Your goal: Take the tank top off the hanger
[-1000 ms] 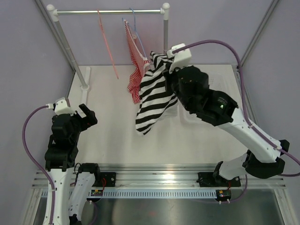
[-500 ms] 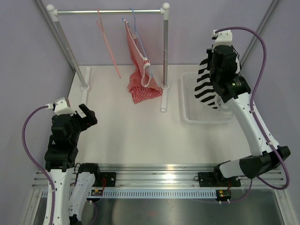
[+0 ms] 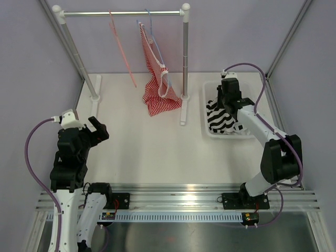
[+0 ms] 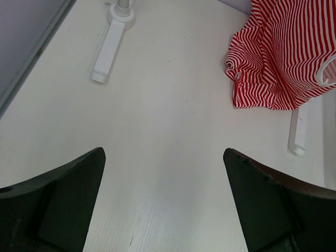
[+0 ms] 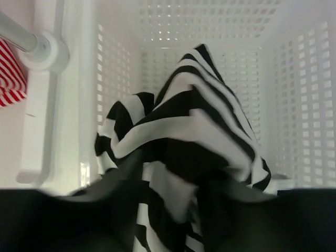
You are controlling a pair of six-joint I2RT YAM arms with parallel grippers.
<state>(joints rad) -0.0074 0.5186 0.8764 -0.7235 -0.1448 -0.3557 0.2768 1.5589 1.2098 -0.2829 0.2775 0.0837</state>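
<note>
The black-and-white striped tank top (image 3: 223, 119) lies bunched in a white perforated basket (image 3: 205, 107) at the right, off the hanger. The pink wire hanger (image 3: 119, 47) hangs bare on the rail at the back. My right gripper (image 3: 227, 105) reaches down into the basket. In the right wrist view its blurred fingers stand apart (image 5: 173, 178), with folds of the tank top (image 5: 189, 131) lying between and in front of them. My left gripper (image 3: 100, 128) hovers open over bare table at the near left, nothing between its fingers (image 4: 164, 153).
A red-and-white striped top (image 3: 156, 89) (image 4: 283, 58) hangs on a blue hanger (image 3: 149, 26) from the metal rail (image 3: 123, 13). The rack's right post (image 3: 185, 52) stands just left of the basket wall (image 5: 115, 68). A rack foot (image 4: 107, 50) lies at the far left.
My right arm carried the tank top from beside the rack to the right, lowered it into the basket, and its fingers have spread apart. The left arm has not moved.
</note>
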